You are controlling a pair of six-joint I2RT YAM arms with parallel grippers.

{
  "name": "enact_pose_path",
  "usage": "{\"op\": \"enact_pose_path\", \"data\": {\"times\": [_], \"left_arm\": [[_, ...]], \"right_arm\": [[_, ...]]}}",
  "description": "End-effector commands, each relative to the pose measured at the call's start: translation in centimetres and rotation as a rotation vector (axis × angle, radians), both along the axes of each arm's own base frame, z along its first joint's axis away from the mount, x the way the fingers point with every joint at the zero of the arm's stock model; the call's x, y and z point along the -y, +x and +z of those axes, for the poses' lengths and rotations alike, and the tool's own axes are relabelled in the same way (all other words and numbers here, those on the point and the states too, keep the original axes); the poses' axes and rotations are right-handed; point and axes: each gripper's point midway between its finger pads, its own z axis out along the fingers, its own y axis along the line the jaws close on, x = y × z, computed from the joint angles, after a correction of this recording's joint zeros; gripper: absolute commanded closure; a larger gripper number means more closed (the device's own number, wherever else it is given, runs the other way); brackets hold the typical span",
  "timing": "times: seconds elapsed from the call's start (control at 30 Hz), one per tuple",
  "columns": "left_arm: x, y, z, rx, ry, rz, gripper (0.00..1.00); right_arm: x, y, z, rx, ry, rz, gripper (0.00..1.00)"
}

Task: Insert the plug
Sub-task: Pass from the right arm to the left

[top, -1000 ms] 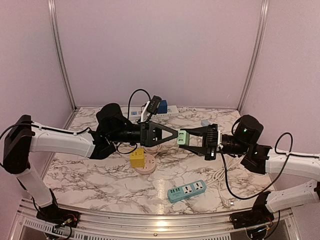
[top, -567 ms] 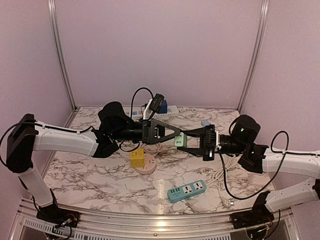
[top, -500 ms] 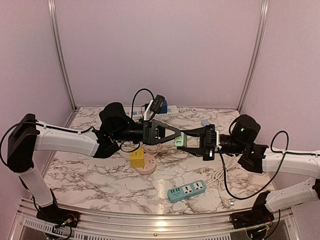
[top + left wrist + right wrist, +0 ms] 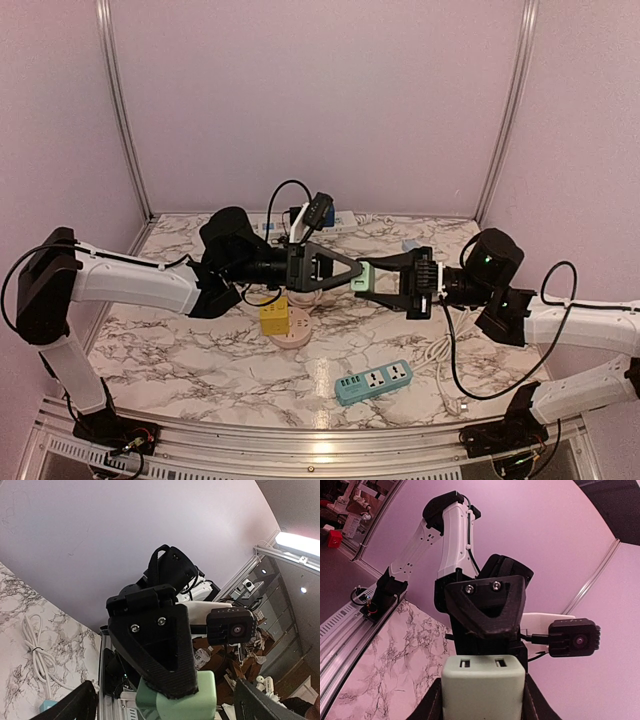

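Note:
A pale green plug (image 4: 363, 275) hangs in mid-air above the table's middle, where both arms meet. My right gripper (image 4: 378, 278) is shut on it from the right. In the right wrist view the plug (image 4: 484, 687) fills the gap between my right gripper's (image 4: 483, 707) fingers (image 4: 431, 706), and its face shows two slots. My left gripper (image 4: 350, 270) comes in from the left and stands open. In the left wrist view the plug (image 4: 186, 700) lies between the wide-spread fingers (image 4: 75, 705) of my left gripper (image 4: 167, 711), apart from both.
A teal power strip (image 4: 373, 381) lies near the front. A yellow cube adapter (image 4: 275, 316) sits on a round pink socket (image 4: 296, 338) under the left arm. A white power strip (image 4: 335, 226) lies at the back. White cable (image 4: 440, 350) trails on the right.
Both arms have shifted a little while staying close together at the plug. The left gripper has slid slightly further over the plug. The right grip is unchanged.

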Motion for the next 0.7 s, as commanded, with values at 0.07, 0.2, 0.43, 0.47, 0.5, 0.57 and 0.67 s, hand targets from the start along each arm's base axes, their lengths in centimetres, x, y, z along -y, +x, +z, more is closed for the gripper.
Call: {"op": "enact_pose_path", "data": {"times": [0.07,0.2,0.43,0.47,0.5,0.57,0.67], "left_arm": [[0.2,-1.2,1.2,0.029,-0.053,-0.047,0.12],[0.2,-1.4,1.3,0.028,-0.055,-0.054,0.26],[0.4,-1.3,0.9,0.017,-0.046,-0.05,0.47],[0.4,-1.2,0.8,0.014,-0.041,-0.048,0.48],[0.4,-1.1,0.8,0.014,-0.038,-0.042,0.49],[0.5,-0.8,0.4,0.012,-0.021,-0.022,0.51],[0.6,-0.3,-0.1,0.023,0.02,0.018,0.56]], "right_arm": [[-0.4,0.1,1.8,0.045,0.04,0.004,0.82],[-0.6,0.3,1.4,0.044,0.033,-0.001,0.82],[-0.4,0.4,1.3,0.049,0.03,-0.018,0.81],[-0.4,0.4,1.3,0.047,0.025,-0.023,0.8],[-0.4,0.6,1.2,0.046,0.017,-0.031,0.77],[-0.4,1.1,1.0,0.03,-0.015,-0.057,0.68],[-0.4,1.8,1.2,0.014,-0.067,-0.095,0.54]]}}
